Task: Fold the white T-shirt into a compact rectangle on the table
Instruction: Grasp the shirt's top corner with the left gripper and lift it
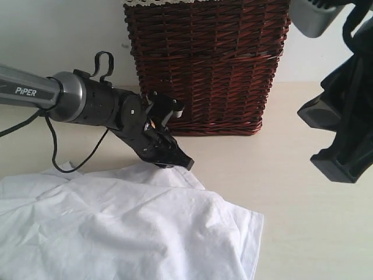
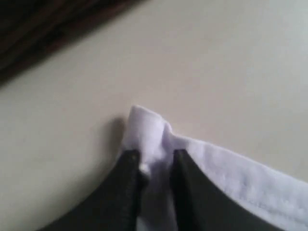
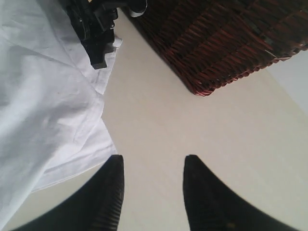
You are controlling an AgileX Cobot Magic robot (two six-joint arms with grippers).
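Note:
The white T-shirt [image 1: 116,227] lies crumpled over the near left of the pale table [image 1: 291,233]; no lettering or tag shows. My left gripper [image 1: 175,158] is low at the shirt's far edge, closing on a bunched fold of its white hem [image 2: 144,130]. In the right wrist view the same shirt [image 3: 43,96] fills one side, with the left gripper [image 3: 98,60] on its edge. My right gripper [image 3: 153,161] hangs open above bare table beside the shirt's hem, nothing between its fingers; in the exterior view it [image 1: 344,163] is raised at the right.
A dark red-brown wicker basket [image 1: 207,64] with a pale lace-trimmed lining stands at the back centre, close behind the left gripper. A black cable [image 1: 55,146] loops under the left arm. Bare table stretches between shirt and right arm.

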